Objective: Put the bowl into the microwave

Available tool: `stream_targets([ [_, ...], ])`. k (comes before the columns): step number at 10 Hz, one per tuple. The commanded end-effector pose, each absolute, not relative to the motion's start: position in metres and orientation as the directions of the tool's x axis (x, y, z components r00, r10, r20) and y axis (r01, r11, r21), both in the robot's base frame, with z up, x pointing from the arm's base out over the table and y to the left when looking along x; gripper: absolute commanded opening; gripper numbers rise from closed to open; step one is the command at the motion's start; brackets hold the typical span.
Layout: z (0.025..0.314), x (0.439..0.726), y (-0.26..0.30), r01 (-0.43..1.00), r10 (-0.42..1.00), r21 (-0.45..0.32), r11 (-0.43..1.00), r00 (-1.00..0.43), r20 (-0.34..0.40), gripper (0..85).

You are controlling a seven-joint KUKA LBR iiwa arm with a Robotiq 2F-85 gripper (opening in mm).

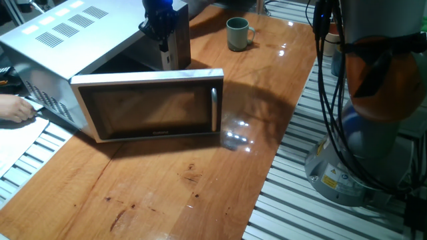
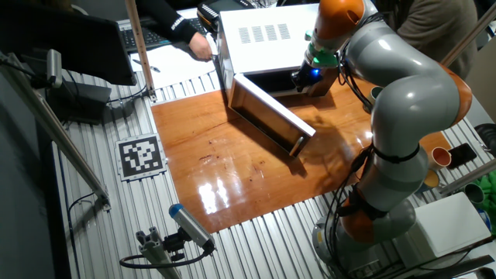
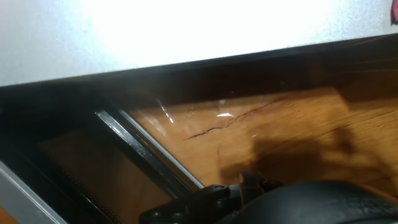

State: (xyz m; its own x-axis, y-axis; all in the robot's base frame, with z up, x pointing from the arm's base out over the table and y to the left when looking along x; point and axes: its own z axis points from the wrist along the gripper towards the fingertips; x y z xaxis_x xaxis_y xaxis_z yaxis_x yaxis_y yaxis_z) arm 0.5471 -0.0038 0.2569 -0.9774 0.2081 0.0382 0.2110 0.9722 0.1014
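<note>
Door [image 1: 155,105] of microwave [image 1: 63,37] open, gripper [image 1: 162,45] at its mouth, jaws' state unclear; bowl [image 1: 237,34] ungrasped on surface [image 1: 200,187]—next, reach it.

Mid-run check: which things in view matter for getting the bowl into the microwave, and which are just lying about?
For the job:
- bowl, standing on the table's far end, not held
- microwave, door swung open
- gripper, by the microwave's opening; open or shut unclear

Just lying about:
- printed marker square
- orange cup
- papers
- person's hand
</note>
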Motion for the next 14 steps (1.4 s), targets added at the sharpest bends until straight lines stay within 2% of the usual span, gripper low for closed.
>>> stream_targets([
  [1,0.2569,0.5471,-0.0037,0.214,0.210,0.103,0.971,-0.977,0.044,0.0],
  [7,0.2569,0.5471,-0.0037,0.221,0.215,0.104,0.970,-0.974,0.067,0.0],
  [14,0.2569,0.5471,-0.0037,0.205,0.200,0.098,0.974,-0.978,0.055,0.0],
])
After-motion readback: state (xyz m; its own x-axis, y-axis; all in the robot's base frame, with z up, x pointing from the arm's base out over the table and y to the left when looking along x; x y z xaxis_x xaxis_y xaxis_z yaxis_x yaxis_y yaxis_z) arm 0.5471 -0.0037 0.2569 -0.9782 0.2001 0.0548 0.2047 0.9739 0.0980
